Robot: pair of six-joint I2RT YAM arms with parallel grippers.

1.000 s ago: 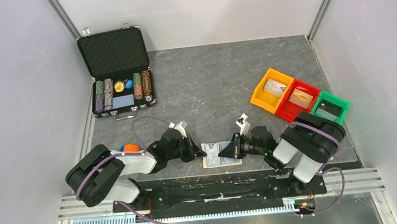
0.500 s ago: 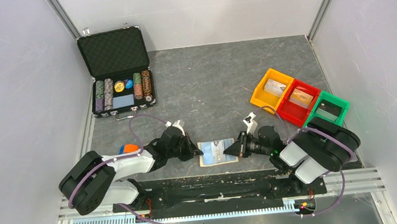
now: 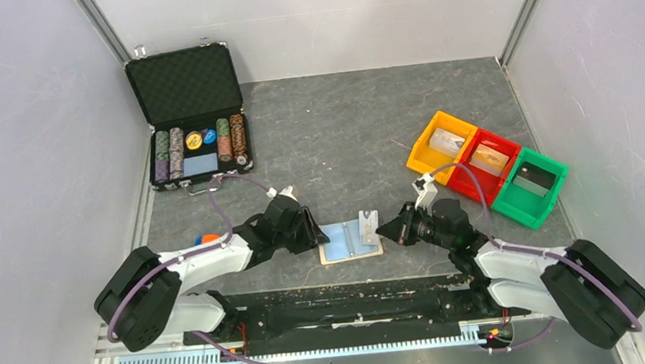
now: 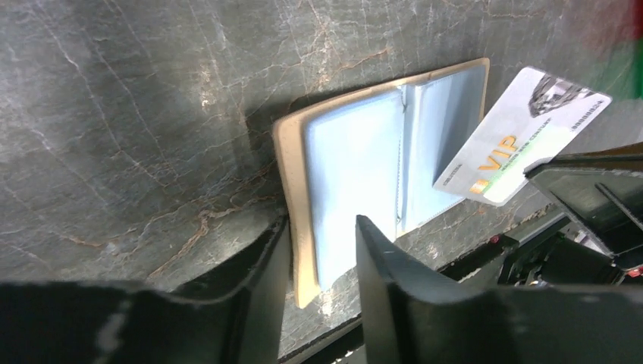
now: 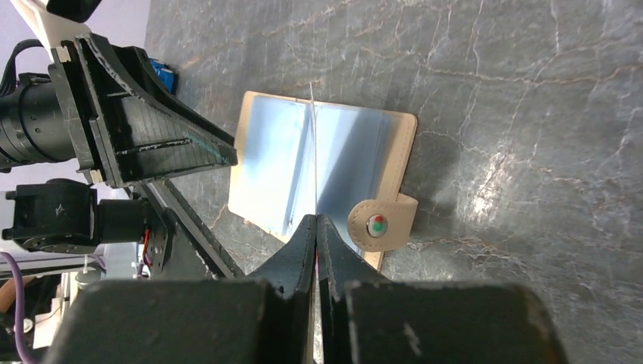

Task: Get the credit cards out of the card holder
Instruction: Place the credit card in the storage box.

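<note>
The card holder (image 3: 343, 242) lies open on the table near the front edge, blue lining up (image 4: 356, 163), its tan tab (image 5: 377, 225) on the right side. My right gripper (image 3: 388, 227) is shut on one credit card (image 4: 523, 133), pale with orange VIP print. The card is lifted clear of the pockets and tilted above the holder's right half. It shows edge-on (image 5: 313, 144) in the right wrist view, rising from my right gripper (image 5: 316, 221). My left gripper (image 4: 322, 254) is open, its fingers astride the holder's left tan edge without clamping it. Other credit cards are not visible.
An open black chip case (image 3: 192, 114) stands at the back left. Orange (image 3: 442, 145), red (image 3: 488, 159) and green (image 3: 532, 184) bins sit at the right. A small orange and blue object (image 3: 210, 240) lies by the left arm. The table's front edge runs just below the holder.
My right gripper has pulled back to the right, drawing the card out of the holder. My left gripper has opened, letting go of the holder's left edge.
</note>
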